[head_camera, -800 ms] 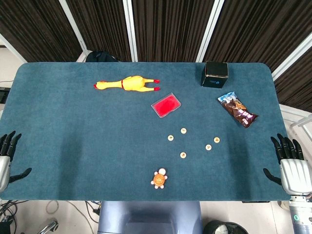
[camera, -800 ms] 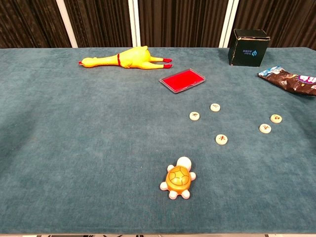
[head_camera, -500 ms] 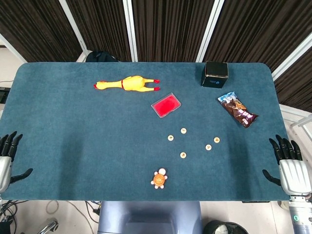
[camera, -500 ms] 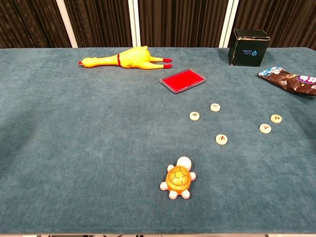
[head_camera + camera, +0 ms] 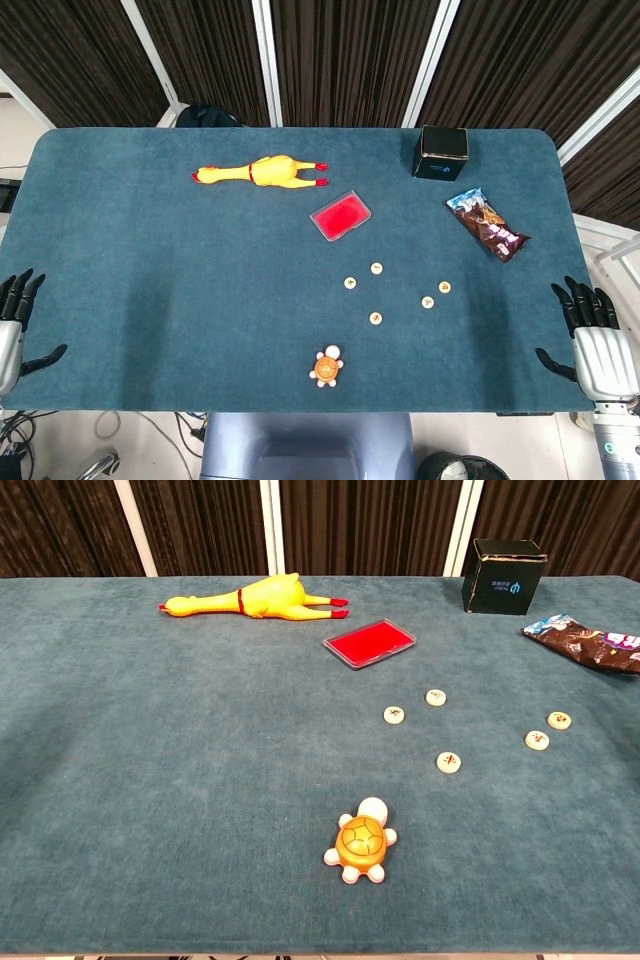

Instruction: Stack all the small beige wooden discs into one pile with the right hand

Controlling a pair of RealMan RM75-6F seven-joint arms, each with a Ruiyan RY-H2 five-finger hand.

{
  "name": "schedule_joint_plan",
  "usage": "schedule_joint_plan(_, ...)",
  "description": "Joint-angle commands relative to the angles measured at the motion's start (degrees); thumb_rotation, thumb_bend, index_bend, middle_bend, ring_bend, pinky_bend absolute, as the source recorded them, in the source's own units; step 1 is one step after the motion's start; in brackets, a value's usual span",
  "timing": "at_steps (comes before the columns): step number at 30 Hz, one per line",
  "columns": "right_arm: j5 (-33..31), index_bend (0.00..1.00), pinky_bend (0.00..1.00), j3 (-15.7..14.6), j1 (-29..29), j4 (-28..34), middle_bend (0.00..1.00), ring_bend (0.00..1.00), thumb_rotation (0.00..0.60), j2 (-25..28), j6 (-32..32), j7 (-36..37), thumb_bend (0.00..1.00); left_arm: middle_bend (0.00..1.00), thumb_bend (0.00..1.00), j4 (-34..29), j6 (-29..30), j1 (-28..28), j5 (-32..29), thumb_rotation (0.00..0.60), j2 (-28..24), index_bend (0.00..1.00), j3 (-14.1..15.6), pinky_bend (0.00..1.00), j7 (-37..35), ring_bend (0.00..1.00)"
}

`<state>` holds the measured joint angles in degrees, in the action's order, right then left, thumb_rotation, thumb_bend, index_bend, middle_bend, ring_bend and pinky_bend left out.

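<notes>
Several small beige wooden discs lie flat and apart on the blue table, right of centre. One pair of discs sits below the red tray, a single disc lies nearer the front, and another pair of discs is further right. The chest view shows the same discs. My right hand hangs off the table's right front corner, fingers apart, holding nothing. My left hand is at the left edge, also empty with fingers spread.
An orange toy turtle sits near the front edge below the discs. A red tray, a yellow rubber chicken, a black box and a snack packet lie further back.
My right hand has stayed almost still at the table's corner. The discs and other objects have not moved.
</notes>
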<state>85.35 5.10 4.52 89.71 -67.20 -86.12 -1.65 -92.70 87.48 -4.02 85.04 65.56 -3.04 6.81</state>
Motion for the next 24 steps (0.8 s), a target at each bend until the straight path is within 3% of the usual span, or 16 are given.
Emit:
schedule_joint_plan(1,0.09,0.12,0.00,0.01,0.12,-0.25,0.01,0.04,0.600,-0.30,0.05,-0.23,0.24,0.00,0.00,0.16,0.12,0.02,-0.15,0.600,0.07,0.06,-0.18,0.00,-0.35,0.00)
schedule_joint_plan(12,-0.68,0.17,0.00,0.36,0.80,0.67,0.01,0.04,0.600,1.06,1.86,3.38,0.24,0.00,0.00,-0.29,0.48,0.31,-0.03,0.600,-0.01,0.06,-0.07,0.00,0.18,0.00)
schedule_joint_plan(18,-5.78,0.25,0.00,2.58,7.85,2.16,0.01,0.04,0.600,6.64,16.10,6.55,0.24,0.00,0.00,-0.67,-0.01,0.12,-0.11,0.600,0.19,0.06,0.04,0.00,1.38,0.00)
schedule_joint_plan(24,-12.06,0.33,0.00,5.25,14.59,1.54,0.01,0.04,0.600,7.91,27.67,6.99,0.24,0.00,0.00,-0.86,-0.04,0.23,-0.44,0.600,0.13,0.06,-0.01,0.00,1.35,0.00)
